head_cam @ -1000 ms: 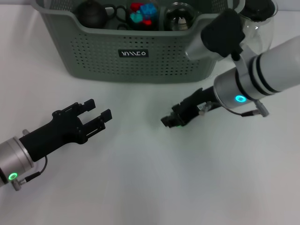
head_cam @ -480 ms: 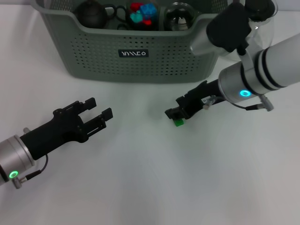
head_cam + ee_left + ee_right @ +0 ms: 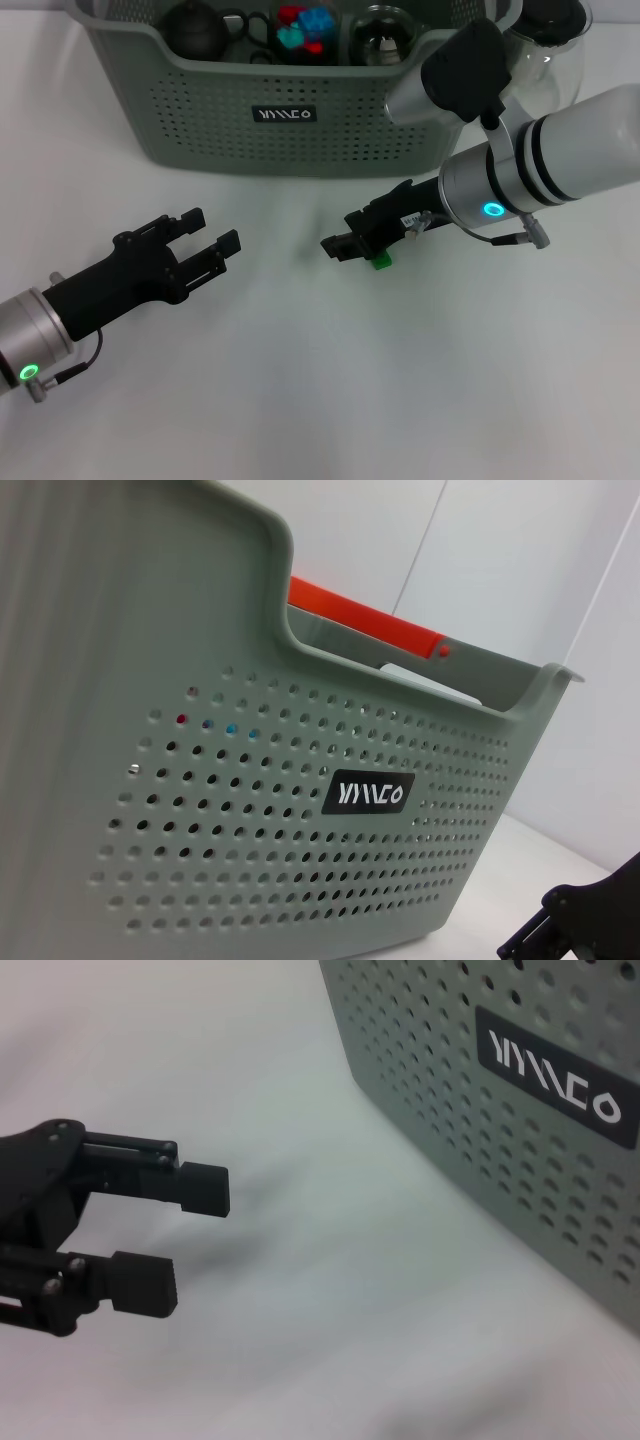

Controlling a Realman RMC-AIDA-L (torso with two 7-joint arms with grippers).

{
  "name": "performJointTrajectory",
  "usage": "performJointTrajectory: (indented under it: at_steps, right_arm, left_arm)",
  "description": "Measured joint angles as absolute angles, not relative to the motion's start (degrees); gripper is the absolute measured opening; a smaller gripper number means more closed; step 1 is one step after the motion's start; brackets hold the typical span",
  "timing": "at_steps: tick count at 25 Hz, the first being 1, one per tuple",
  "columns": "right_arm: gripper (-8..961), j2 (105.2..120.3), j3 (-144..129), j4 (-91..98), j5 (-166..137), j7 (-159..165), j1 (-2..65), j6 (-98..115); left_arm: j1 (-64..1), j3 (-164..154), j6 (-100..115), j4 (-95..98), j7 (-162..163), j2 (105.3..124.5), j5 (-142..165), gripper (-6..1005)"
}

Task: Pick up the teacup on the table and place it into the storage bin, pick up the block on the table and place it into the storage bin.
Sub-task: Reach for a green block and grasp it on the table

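right hand [image 3: 345, 243]: over small green block [image 3: 381, 262], grip unclear | left hand [image 3: 208, 238]: spread | perforated storage bin [image 3: 200, 110]

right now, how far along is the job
No cup shows on the table; dark crockery and coloured blocks sit in the bin. In hand: the right gripper is low beside the green block on the table. Left gripper waits open. Left to do: bin that block.

storage bin [image 3: 290, 120]: far rim running past the head view's top edge | green block [image 3: 381, 262]: mostly lying hidden under right gripper [image 3: 340, 245] | glass pitcher [image 3: 545, 50] beside bin: arm partly covering it
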State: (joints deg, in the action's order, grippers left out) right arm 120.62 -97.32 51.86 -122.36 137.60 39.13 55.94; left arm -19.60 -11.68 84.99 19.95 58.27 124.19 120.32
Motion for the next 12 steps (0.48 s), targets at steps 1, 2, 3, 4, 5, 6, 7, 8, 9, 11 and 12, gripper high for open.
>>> performJointTrajectory:
  at_steps: [1,2,3,4,5,6,7,8,9,11,12]
  right_arm:
    - [506,120.62,-97.32,51.54,-122.19,137.48,39.14,55.66]
    - [506,120.62,-97.32,51.13,-122.09,137.36,39.21,55.41]
    - [506,120.63,-97.32,50.53,-121.95,137.15,39.38,55.11]
    - [506,120.66,-97.32,49.86,-121.66,136.83,39.58,54.85]
    - [505,120.69,-97.32,49.03,-121.29,136.46,39.84,54.66]
    - [505,120.72,-97.32,48.14,-120.94,136.20,40.20,54.57]
    - [505,120.72,-97.32,47.26,-120.67,136.06,40.58,54.53]
    - [505,120.70,-97.32,46.64,-120.51,136.01,40.90,54.58]
    - [505,120.64,-97.31,46.25,-120.46,136.05,41.13,54.80]
    - [505,120.47,-97.13,46.26,-120.43,136.31,41.24,55.39]
    - [505,120.39,-96.98,46.62,-120.44,136.43,41.13,55.78]
  left_arm:
    - [-19.60,-11.68,84.98,19.95,58.27,124.19,120.32,662]
    - [-19.60,-11.69,84.98,19.95,58.27,124.19,120.32,662]
    - [-19.60,-11.69,84.98,19.95,58.27,124.19,120.32,662]
    - [-19.60,-11.69,84.99,19.95,58.27,124.19,120.32,662]
    - [-19.60,-11.68,84.98,19.95,58.27,124.19,120.32,662]
    - [-19.60,-11.69,84.99,19.95,58.27,124.19,120.32,662]
    - [-19.60,-11.69,84.98,19.95,58.27,124.19,120.32,662]
    - [-19.60,-11.69,84.99,19.95,58.27,124.19,120.32,662]
    - [-19.59,-11.69,84.99,19.95,58.27,124.19,120.32,662]
    - [-19.55,-11.69,84.99,19.95,58.27,124.19,120.32,662]
    - [-19.51,-11.69,84.99,19.95,58.27,124.19,120.32,662]
